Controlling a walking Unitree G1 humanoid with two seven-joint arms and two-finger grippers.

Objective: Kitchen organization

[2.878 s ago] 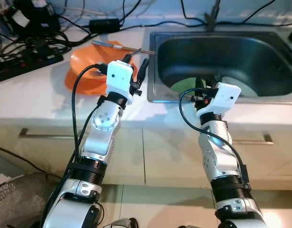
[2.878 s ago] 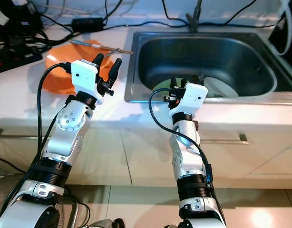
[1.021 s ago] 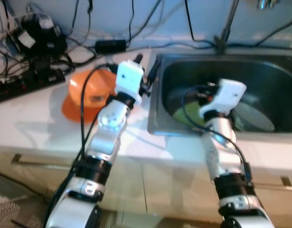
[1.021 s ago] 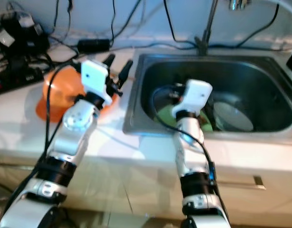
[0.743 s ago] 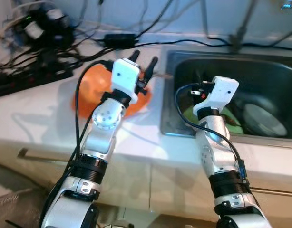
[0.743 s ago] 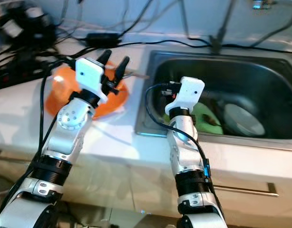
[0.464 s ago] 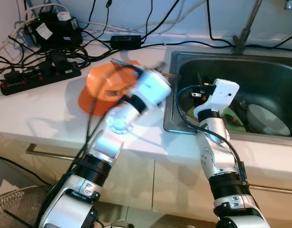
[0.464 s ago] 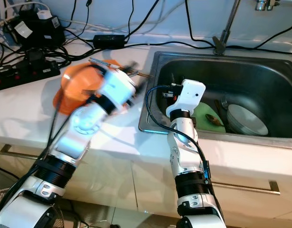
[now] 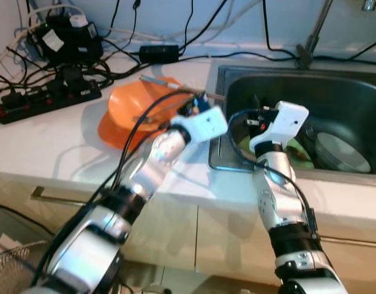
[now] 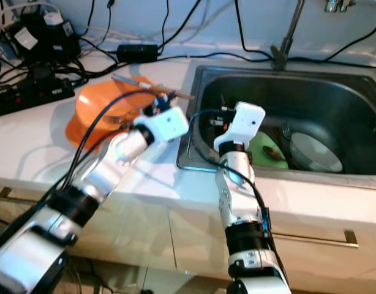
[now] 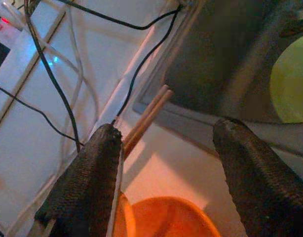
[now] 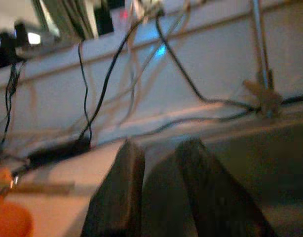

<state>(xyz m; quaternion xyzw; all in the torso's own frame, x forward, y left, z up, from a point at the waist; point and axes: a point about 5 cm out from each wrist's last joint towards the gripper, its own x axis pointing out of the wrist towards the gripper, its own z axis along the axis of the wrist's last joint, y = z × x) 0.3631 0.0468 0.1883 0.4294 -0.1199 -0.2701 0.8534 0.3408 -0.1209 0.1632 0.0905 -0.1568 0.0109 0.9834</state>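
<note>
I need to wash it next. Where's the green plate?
The green plate lies in the sink, on its left side, beside the white bowl.

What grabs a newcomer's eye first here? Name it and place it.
The orange bowl on the white counter, with chopsticks lying across it, stands out first; the left end effector hovers open by it. Next comes the steel sink to its right, holding a green plate and a white bowl.
</note>
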